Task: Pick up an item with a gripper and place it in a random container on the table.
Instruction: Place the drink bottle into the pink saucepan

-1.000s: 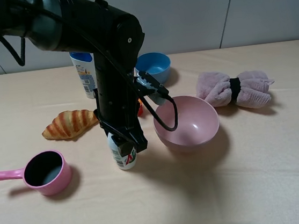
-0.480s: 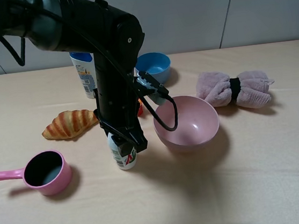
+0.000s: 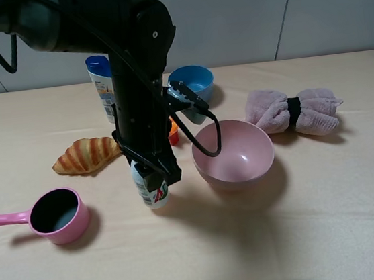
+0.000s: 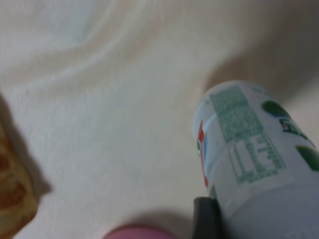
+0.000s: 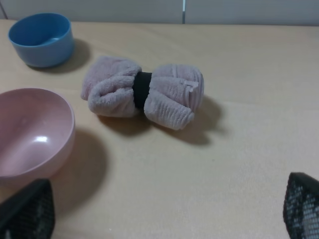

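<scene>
My left gripper (image 3: 154, 175) is shut on the small white drink bottle (image 3: 149, 190) with the green-and-red label and holds it upright, just above the beige table (image 3: 319, 233). In the left wrist view the bottle (image 4: 249, 159) fills the right side, with one black finger (image 4: 204, 216) against it. The pink saucepan (image 3: 57, 215) with the dark inside stands to the left of the bottle, handle pointing left. My right gripper (image 5: 164, 214) is open and empty; it shows only in the right wrist view.
A large pink bowl (image 3: 233, 153) stands just right of the bottle. A croissant (image 3: 87, 155), a blue-capped shampoo bottle (image 3: 102, 85), a blue bowl (image 3: 191, 83), a small orange-red thing (image 3: 173, 132) and a rolled pink towel (image 3: 293, 111) lie further back.
My left arm has risen, carrying the drink bottle with it off the table. Everything else stays put.
</scene>
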Motion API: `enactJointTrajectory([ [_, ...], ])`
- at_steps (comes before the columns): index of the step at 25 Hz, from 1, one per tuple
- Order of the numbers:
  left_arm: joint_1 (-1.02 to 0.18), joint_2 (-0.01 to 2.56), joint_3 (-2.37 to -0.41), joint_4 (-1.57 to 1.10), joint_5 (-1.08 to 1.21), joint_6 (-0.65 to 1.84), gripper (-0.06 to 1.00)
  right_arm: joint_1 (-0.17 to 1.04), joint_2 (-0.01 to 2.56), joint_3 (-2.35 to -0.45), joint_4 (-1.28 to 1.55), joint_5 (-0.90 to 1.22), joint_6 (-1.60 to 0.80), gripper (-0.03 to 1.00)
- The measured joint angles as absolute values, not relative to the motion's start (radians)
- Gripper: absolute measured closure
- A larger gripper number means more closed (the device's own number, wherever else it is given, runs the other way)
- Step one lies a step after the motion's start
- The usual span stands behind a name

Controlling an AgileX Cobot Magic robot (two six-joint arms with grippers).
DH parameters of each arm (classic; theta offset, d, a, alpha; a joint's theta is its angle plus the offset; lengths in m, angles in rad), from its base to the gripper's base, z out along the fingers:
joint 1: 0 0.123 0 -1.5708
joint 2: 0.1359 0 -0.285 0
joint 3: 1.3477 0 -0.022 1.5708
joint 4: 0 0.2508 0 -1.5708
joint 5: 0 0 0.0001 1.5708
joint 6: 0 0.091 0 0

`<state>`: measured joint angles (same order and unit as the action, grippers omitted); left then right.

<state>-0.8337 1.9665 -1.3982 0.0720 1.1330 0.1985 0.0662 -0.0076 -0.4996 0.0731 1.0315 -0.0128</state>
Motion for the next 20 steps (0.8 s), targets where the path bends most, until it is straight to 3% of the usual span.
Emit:
enactJointTrajectory([
  [20,-0.834,1.863,-1.533,0.071,1.178,0.137,0.41,0.066,-0.008,-0.5,0.075,1.032,-0.013,0.27],
])
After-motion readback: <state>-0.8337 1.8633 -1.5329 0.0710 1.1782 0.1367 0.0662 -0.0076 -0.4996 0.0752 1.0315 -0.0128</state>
